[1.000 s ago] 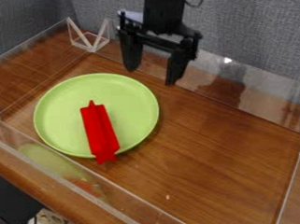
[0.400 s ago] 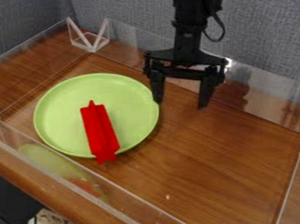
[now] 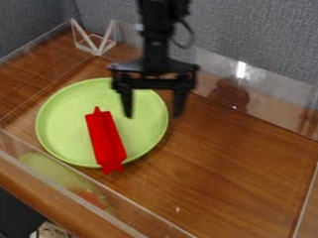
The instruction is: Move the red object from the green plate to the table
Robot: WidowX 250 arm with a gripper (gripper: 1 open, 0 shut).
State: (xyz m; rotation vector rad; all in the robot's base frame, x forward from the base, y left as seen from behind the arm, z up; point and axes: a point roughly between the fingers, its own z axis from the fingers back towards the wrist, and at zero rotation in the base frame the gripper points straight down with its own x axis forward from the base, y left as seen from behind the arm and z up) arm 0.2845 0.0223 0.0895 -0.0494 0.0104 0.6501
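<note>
Red rectangular block [image 3: 106, 139] on lime-green plate [image 3: 72, 115], near end reaching rim. Black two-fingered gripper [image 3: 152, 106] above plate's far side, blurred; fingers spread, nothing between. Wood-grain table [image 3: 239, 164] beneath plate.

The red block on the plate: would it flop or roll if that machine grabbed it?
The red block looks stiff, being straight and flat-sided. Those flat sides should probably keep it from rolling. Its glossy surface may be slippery.
</note>
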